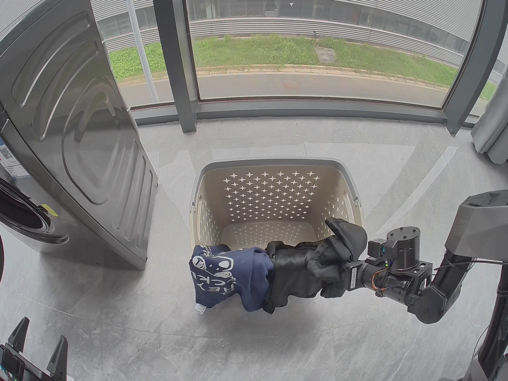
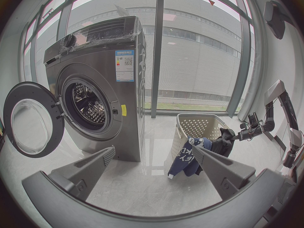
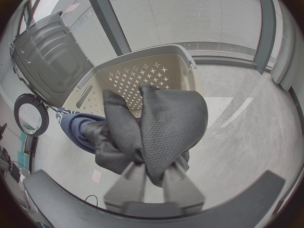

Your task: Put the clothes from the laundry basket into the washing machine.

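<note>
Black cloth [image 1: 301, 271] is bunched up in the right gripper [image 3: 155, 171], which is pinched tight on it (the two fingers are nearly together, with cloth squeezed between them). A blue shirt [image 1: 227, 279] lies at the far end of the black cloth, resting on the basket rim. Both pieces are at the front rim of the laundry basket [image 1: 275, 164], on the robot's side of it. The blue shirt droops down outside the basket wall. The inside of the basket looks bare, so I think these are the last clothes.

The left gripper [image 2: 152, 150] is wide open and holds nothing. It is low down and well apart from the basket.

The washing machine [image 2: 95, 89] stands to the left of the basket. Its round door [image 2: 31, 121] is swung open, so the drum [image 2: 87, 106] is ready.

The step in hand looks like the grasp. The next move calls for taking the black cloth away from the basket, over to the left, and into the round hole. That shirt seems only tangled in the black cloth, so it could slip off on the way.
</note>
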Robot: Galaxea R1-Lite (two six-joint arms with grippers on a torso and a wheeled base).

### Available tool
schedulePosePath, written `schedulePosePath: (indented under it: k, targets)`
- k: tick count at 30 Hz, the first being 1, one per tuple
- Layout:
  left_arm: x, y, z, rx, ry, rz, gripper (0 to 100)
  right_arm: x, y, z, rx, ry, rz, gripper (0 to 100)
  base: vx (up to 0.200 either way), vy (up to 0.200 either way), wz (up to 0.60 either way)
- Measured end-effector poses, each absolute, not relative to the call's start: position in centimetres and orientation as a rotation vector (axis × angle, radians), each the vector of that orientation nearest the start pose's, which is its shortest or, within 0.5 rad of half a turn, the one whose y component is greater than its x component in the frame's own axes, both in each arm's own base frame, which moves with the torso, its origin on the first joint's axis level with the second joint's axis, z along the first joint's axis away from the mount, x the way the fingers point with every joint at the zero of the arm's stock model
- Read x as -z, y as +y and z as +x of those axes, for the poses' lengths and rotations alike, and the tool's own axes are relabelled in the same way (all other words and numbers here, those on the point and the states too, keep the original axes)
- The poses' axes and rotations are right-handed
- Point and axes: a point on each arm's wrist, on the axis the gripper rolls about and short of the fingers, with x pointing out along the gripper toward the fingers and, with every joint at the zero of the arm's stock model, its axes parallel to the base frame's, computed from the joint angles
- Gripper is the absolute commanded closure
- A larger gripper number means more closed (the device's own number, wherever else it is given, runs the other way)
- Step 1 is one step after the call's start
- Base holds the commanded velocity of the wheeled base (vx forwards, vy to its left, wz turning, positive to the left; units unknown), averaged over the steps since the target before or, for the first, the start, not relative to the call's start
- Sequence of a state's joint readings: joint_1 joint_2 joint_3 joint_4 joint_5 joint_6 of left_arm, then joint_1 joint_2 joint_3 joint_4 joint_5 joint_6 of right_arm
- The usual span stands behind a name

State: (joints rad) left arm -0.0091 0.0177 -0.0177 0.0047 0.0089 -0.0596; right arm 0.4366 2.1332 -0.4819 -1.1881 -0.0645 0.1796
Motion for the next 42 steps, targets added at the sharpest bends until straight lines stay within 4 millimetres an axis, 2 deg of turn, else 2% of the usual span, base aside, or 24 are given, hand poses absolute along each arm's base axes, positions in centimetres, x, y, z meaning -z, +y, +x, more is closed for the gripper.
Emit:
schedulePosePath:
  k: [6, 12, 22, 27, 33, 38, 42]
  targets:
    - [-8.0, 0.0, -2.3, 0.000, 0.005, -0.060, 0, -3.1, 13.4, 27.7, -0.341, 0.483, 0.058, 100, 0.000, 0.000, 0.00]
    - [-8.0, 0.0, -2.3, 0.000, 0.005, -0.059, 0, -4.5, 13.1, 26.5, -0.343, 0.461, 0.063, 100, 0.000, 0.000, 0.00]
    - [-8.0, 0.0, -2.3, 0.000, 0.005, -0.060, 0, -9.9, 11.9, 23.1, -0.356, 0.314, 0.118, 100, 0.000, 0.000, 0.00]
    - [-8.0, 0.0, -2.3, 0.000, 0.005, -0.060, 0, -12.5, 11.8, 21.3, -0.393, 0.227, 0.154, 100, 0.000, 0.000, 0.00]
    - [-8.0, 0.0, -2.3, 0.000, 0.005, -0.060, 0, -15.2, 12.1, 20.1, -0.443, 0.113, 0.186, 100, 0.000, 0.000, 0.00]
    - [-8.0, 0.0, -2.3, 0.000, 0.005, -0.060, 0, -17.1, 12.0, 19.3, -0.466, 0.037, 0.200, 100, -0.200, 0.000, 0.00]
    - [-8.0, 0.0, -2.3, 0.000, 0.005, -0.060, 0, -17.9, 11.8, 19.0, -0.472, 0.005, 0.208, 100, -0.200, 0.000, 0.00]
